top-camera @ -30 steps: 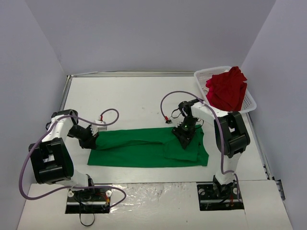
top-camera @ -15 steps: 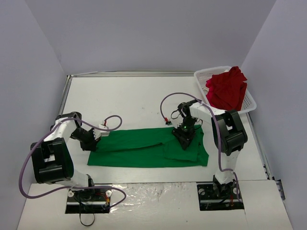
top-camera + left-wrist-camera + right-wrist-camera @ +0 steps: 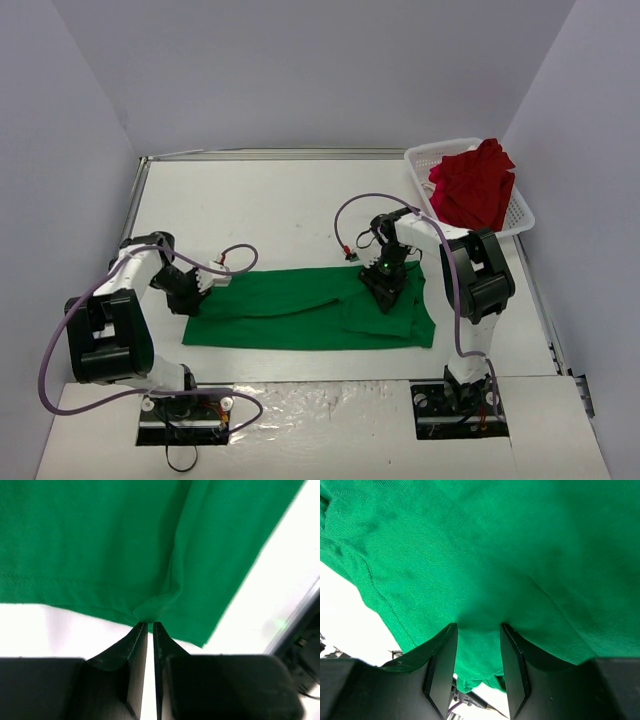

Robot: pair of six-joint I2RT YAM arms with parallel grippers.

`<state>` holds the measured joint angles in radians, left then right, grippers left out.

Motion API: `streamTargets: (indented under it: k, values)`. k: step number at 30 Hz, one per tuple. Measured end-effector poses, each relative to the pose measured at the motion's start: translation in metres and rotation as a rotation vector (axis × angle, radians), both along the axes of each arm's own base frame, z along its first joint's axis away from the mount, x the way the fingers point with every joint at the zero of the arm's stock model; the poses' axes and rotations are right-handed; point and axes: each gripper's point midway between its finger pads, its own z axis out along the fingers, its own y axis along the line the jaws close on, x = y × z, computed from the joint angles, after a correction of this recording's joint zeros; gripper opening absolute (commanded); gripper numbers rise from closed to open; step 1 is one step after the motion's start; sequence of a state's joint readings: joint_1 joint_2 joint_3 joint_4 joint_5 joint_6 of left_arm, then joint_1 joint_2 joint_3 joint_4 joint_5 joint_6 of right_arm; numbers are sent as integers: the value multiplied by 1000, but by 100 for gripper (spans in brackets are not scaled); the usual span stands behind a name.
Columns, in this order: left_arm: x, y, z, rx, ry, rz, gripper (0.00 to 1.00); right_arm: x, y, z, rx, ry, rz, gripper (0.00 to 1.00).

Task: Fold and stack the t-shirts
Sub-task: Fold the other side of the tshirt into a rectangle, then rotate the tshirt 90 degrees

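Green t-shirt (image 3: pixel 300 315) lies spread flat and long on the white table (image 3: pixel 270 200), its length running from one arm to the other, with a loose fold heaped on its right part. The left gripper (image 3: pixel 195 290) sits at the shirt's left end, low over the table. In the left wrist view, the left gripper (image 3: pixel 149 625) has its jaws almost together, only a thin slit between them, and they pinch a small pucker of the shirt's stitched hem (image 3: pixel 75 582) right at the tips. The right gripper (image 3: pixel 385 285) rests on the shirt's right part, near its far edge, on top of the heaped fold. In the right wrist view, the right gripper (image 3: pixel 479 630) has its jaws partly apart, and a thick bunch of green cloth fills the gap between them, but they are not clamped on the shirt. Beyond the shirt's right end, well apart from it, a white basket (image 3: pixel 430 158) stands in the table's far corner. The red t-shirt (image 3: pixel 473 188) is crumpled in that basket, spilling over its rim.
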<state>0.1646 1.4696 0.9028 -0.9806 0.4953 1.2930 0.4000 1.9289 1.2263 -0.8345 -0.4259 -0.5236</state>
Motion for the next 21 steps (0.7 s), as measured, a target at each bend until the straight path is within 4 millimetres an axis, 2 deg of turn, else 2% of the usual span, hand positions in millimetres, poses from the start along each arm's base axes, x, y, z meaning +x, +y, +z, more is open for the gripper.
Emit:
streamTargets:
  k: [4,8,11,14,18,19,21]
  values:
    - [0,-1,21,-5,-2,18,9,0,0,0,-1,-1,0,36]
    - [20,-2,63,-52,-79,55,9,0,0,0,-2,-2,1,36]
    - [29,-6,86,-92,-115,86,9,1,-1,0,-5,0,1,36]
    - [28,-13,89,-134,-91,110,9,1,-1,-1,-11,9,1,33]
    - [25,-23,78,-185,-9,141,3,4,-2,-3,-25,10,5,17]
    - [23,-24,74,-192,13,150,2,5,-3,-4,-29,11,5,10]
    - [21,-26,66,-200,51,168,3,6,-4,-6,-41,17,5,8]
